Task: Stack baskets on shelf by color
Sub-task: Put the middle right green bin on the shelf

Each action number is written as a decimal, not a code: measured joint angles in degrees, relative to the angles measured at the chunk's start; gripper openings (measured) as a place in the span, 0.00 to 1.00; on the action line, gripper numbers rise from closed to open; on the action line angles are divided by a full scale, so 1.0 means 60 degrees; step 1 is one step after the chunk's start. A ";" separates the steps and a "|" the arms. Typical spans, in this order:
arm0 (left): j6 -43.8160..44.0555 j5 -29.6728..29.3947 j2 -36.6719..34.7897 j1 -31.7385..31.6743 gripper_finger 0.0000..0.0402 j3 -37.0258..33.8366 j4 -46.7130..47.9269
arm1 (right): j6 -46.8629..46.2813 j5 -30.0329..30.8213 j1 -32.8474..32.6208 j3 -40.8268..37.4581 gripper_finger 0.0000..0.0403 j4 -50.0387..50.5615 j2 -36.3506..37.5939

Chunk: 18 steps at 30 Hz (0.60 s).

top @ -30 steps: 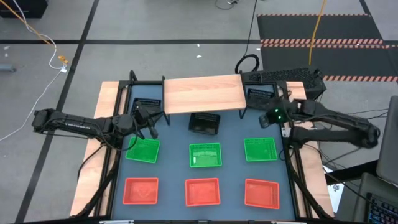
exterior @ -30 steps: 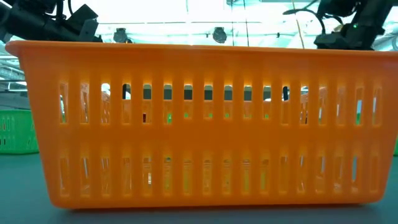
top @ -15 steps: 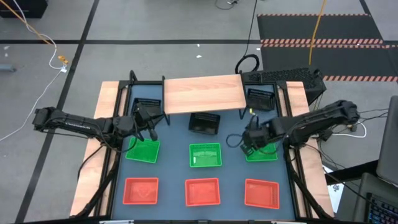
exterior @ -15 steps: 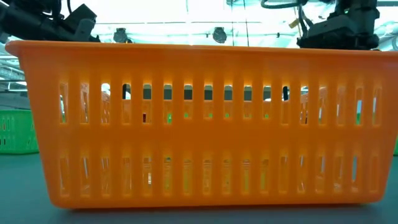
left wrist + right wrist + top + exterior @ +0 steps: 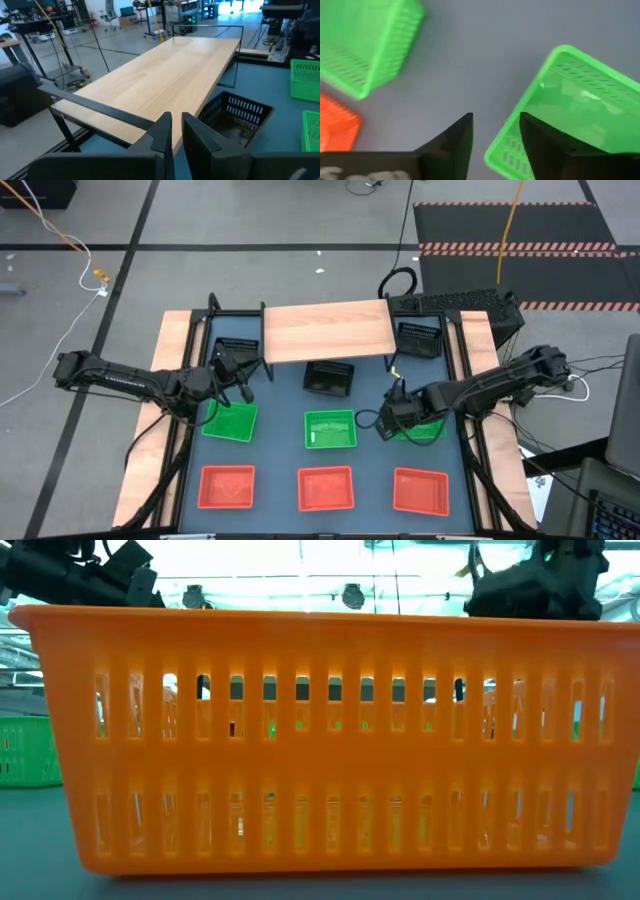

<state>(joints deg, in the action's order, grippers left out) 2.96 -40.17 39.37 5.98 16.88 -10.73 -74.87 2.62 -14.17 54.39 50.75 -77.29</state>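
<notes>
The wooden shelf (image 5: pixel 325 330) stands at the table's far side. Three black baskets rest on the table near it: left (image 5: pixel 237 348), middle (image 5: pixel 328 378), right (image 5: pixel 420 338). Three green baskets form the middle row (image 5: pixel 231 421) (image 5: pixel 330 429) (image 5: pixel 430 425), and three red ones the near row (image 5: pixel 227 486) (image 5: pixel 326 488) (image 5: pixel 420 490). My right gripper (image 5: pixel 388 425) (image 5: pixel 495 135) is open over the right green basket's left rim (image 5: pixel 520 112). My left gripper (image 5: pixel 240 385) (image 5: pixel 176 135) is shut and empty, between the left black and left green baskets.
In the low view the middle red basket (image 5: pixel 320 740) fills the picture, with a green one (image 5: pixel 25 750) behind at the left. Bare blue table (image 5: pixel 378 395) lies between the rows. Wooden table edges (image 5: pixel 165 400) flank the mat.
My right gripper has swung from the far right, by the right black basket, toward the table's near-left, and has come down over the right green basket's left rim.
</notes>
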 joint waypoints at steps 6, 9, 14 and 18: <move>-0.0047 -0.0086 -0.0001 0.0000 0.12 0.0001 -0.0053 | -0.0139 -0.0158 0.0106 0.0000 0.43 0.0155 -0.0675; -0.0117 -0.0086 -0.0001 0.0000 0.12 0.0001 -0.0054 | 0.0133 -0.0178 0.0102 -0.0004 0.40 0.0189 -0.1052; -0.0120 -0.0096 0.0001 0.0000 0.12 -0.0001 -0.0054 | 0.0844 -0.0493 0.0214 -0.0004 0.28 0.0130 -0.1283; -0.0116 -0.0166 0.0001 0.0000 0.12 0.0001 -0.0050 | 0.1098 -0.0671 0.0223 -0.0004 0.09 0.0144 -0.1021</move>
<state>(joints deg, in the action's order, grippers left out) 2.26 -41.17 39.38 5.98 16.88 -11.03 -68.28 -1.41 -12.84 54.37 51.62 -83.41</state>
